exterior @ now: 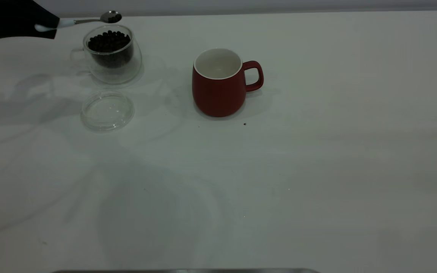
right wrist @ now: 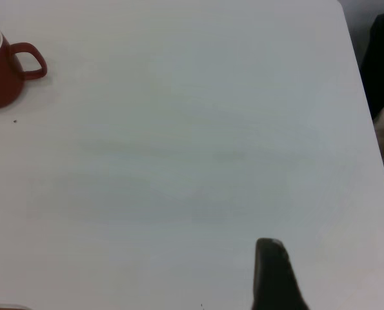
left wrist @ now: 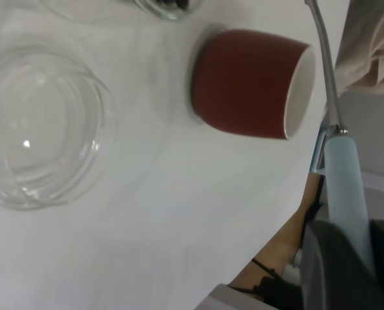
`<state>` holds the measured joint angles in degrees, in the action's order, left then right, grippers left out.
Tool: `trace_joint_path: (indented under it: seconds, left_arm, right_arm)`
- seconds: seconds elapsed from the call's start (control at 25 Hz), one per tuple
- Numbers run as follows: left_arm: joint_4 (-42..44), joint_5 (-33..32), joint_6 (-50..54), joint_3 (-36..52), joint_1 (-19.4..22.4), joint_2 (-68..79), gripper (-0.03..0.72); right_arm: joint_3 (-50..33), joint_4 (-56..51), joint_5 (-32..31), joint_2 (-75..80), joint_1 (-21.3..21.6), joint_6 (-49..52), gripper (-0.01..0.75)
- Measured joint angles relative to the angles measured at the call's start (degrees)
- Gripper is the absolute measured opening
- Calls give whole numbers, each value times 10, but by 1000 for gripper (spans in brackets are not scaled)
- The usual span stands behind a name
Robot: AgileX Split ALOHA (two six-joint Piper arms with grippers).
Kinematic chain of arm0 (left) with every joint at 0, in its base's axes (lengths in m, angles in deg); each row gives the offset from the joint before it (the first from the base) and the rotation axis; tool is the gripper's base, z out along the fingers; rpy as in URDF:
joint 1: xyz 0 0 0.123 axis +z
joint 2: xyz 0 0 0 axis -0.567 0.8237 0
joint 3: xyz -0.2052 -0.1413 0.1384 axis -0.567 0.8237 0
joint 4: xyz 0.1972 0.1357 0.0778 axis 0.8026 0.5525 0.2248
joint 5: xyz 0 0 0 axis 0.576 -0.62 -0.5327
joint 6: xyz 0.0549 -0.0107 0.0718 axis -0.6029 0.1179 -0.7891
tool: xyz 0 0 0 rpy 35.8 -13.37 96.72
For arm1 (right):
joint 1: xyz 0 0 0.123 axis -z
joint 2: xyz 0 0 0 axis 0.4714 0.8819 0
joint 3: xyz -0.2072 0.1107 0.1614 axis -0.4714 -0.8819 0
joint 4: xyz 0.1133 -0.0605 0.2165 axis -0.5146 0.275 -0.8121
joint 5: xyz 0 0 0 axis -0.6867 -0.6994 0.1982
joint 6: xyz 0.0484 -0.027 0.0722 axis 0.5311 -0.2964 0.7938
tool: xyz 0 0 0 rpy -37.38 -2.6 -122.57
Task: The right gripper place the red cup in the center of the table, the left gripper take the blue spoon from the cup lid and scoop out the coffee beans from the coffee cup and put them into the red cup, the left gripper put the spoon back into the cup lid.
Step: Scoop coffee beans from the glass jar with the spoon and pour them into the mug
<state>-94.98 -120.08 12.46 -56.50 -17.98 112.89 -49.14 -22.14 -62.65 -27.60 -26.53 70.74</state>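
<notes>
Exterior view: the left gripper sits at the far left, its jaws clamped on the pale handle of the blue spoon. The spoon bowl carries a few coffee beans and hovers just beyond the coffee cup. The cup lid lies empty, nearer. The red cup stands upright at the surface centre, well apart to the right; nothing shows inside it.

Left wrist view: the spoon handle is firmly pinched.

Right wrist view: the right gripper is withdrawn over bare surface; jaw state cannot be told.

Assessment: the transfer step is in hand. Next, a level carry rightward over the red cup, then tip.
</notes>
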Motion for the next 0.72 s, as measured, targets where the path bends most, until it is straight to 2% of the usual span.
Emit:
trace_joint_path:
  seconds: [0.24,0.72]
  left_arm:
    - [0,2,-16,30,-9,-6,124]
    - [-16,2,-38,33,-92,-6,124]
  right_arm:
    - [0,0,0,0,0,0,478]
    - [0,0,0,0,0,0,478]
